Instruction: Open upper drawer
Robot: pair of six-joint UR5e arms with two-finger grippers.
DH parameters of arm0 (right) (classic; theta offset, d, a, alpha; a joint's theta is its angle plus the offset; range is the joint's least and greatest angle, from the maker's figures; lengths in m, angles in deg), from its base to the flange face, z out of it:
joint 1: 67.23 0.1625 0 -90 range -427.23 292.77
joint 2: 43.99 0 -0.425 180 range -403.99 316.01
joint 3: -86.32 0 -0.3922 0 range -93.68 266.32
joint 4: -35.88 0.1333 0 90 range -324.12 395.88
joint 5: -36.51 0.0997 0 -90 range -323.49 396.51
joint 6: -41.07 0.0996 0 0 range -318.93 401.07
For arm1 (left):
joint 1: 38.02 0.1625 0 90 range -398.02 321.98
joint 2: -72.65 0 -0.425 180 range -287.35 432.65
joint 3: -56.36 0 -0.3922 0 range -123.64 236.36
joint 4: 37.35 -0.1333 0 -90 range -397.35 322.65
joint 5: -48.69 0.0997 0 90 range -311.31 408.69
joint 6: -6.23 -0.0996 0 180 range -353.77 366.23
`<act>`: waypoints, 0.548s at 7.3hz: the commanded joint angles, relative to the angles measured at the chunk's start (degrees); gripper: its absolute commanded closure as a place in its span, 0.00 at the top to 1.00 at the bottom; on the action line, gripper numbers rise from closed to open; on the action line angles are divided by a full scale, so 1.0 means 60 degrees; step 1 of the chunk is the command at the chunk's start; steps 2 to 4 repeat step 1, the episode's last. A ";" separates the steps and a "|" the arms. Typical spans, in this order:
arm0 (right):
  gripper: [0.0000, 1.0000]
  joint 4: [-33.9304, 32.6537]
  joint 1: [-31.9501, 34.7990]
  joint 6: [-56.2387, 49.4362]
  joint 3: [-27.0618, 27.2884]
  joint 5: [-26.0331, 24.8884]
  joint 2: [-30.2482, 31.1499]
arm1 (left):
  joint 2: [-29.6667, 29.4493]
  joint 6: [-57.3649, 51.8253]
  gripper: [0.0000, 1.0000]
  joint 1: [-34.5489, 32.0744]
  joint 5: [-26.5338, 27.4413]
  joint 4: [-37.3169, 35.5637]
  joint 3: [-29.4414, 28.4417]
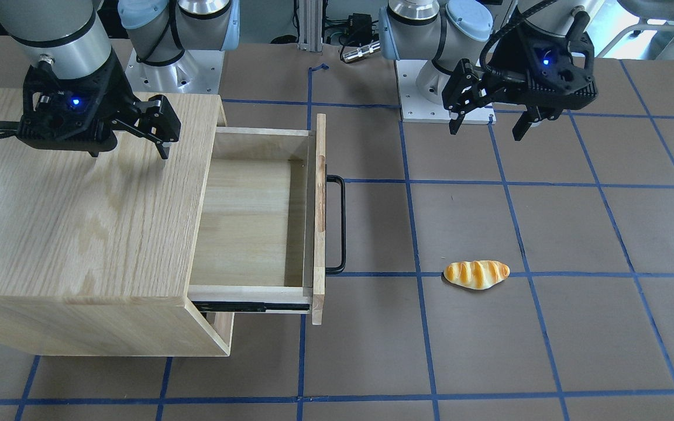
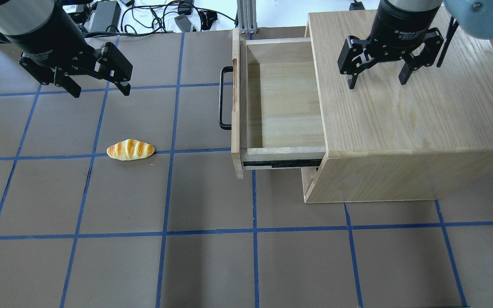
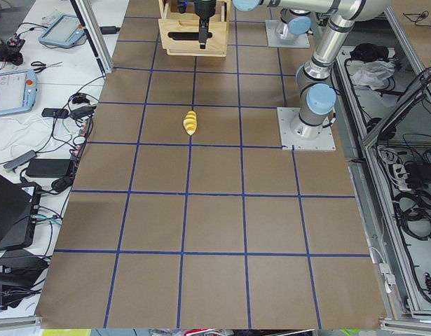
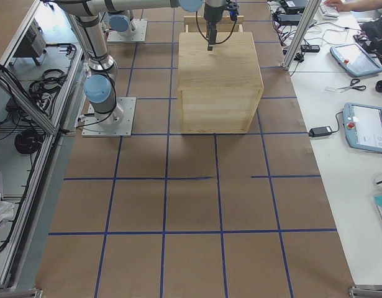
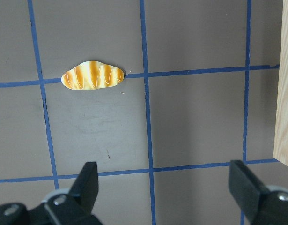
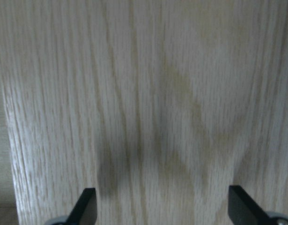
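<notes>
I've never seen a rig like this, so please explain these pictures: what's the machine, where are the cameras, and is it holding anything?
This is a robot with two arms at a table, each ending in a two-finger claw. Six cameras catch one moment: one above and behind the robot, one facing it, one at each table end, one on each wrist. On the table stands an oak cabinet with its upper drawer pulled out, a black bar handle on its front. A bread roll lies apart from it. The left claw hangs open over the table; the right claw hangs open above the cabinet top. Neither holds anything.
</notes>
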 commanded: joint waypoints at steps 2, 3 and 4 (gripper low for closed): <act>1.00 0.0000 -0.0014 0.0014 0.0010 0.0000 0.0000 | 0.0002 0.0012 1.00 0.0000 -0.0014 -0.0001 0.0006; 1.00 0.0000 -0.0014 0.0014 0.0010 0.0000 0.0000 | 0.0002 0.0012 1.00 0.0000 -0.0014 -0.0001 0.0006; 1.00 0.0000 -0.0014 0.0014 0.0010 0.0000 0.0000 | 0.0002 0.0012 1.00 0.0000 -0.0014 -0.0001 0.0006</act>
